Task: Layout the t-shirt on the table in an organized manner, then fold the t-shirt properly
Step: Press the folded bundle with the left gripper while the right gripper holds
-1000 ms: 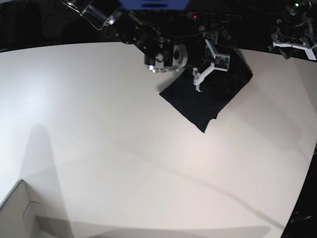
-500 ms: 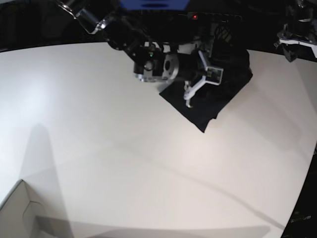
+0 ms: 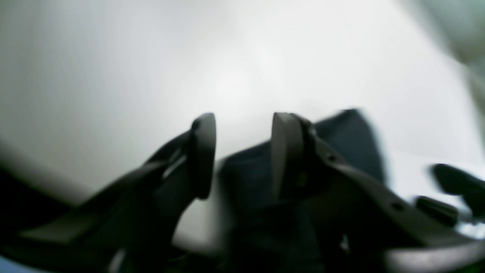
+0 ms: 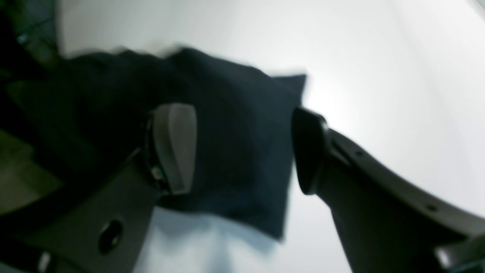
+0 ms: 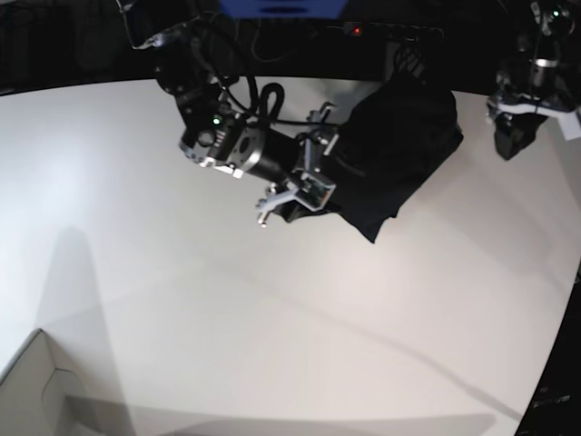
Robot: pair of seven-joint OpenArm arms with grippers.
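The black t-shirt (image 5: 404, 150) lies bunched in a folded heap at the far right of the white table (image 5: 182, 291). My right gripper (image 5: 320, 171) hovers at the heap's left edge. In the right wrist view the right gripper (image 4: 242, 151) stands wide open, with the t-shirt (image 4: 235, 113) below its fingers and nothing gripped. My left gripper (image 5: 511, 136) hangs to the right of the shirt, apart from it. In the blurred left wrist view the left gripper (image 3: 244, 155) shows a gap between its fingers, nothing in it, and the t-shirt (image 3: 344, 136) lies beyond.
A pale cardboard box corner (image 5: 36, 391) sits at the table's near left. Dark equipment and cables line the table's far edge behind the shirt. The table's curved edge runs down the right side.
My right arm has swung left and toward the front, off the top of the shirt to its left edge. The left gripper has moved a little toward the front at the far right.
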